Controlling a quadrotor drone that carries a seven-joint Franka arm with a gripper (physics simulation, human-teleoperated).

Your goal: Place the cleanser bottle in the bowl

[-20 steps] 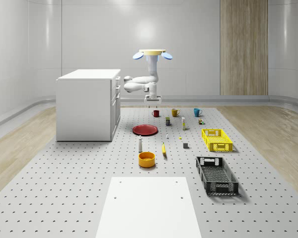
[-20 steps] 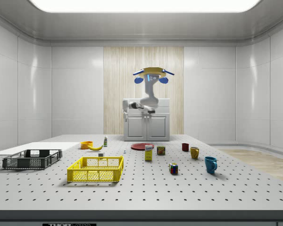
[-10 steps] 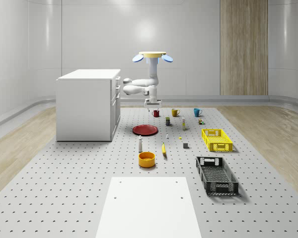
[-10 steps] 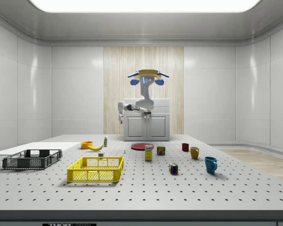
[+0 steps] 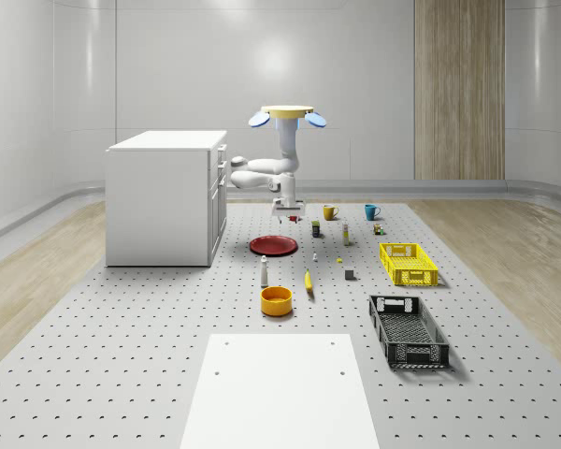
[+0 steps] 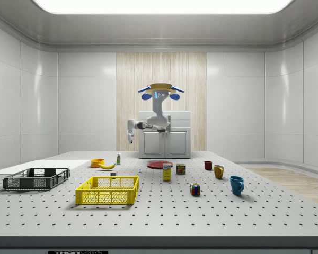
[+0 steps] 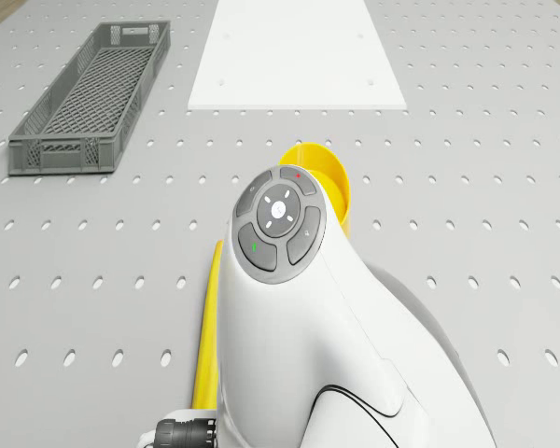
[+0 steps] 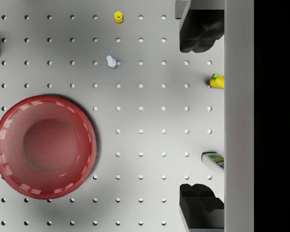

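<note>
The orange bowl (image 5: 276,300) holds nothing, and the yellow crate (image 5: 409,264) and the black crate (image 5: 409,330) look empty too. The cleanser bottle (image 5: 264,271) stands upright just behind the bowl, between it and the red plate (image 5: 273,245) (the plate is bare). The drone (image 5: 287,114) hovers above the far part of the perforated table (image 5: 122,327), beside the white cabinet (image 5: 164,196). Its gripper (image 5: 288,213) hangs on the near side of the plate, fingers (image 8: 199,203) wide apart and holding nothing. The near part of the table seems free for moving.
</note>
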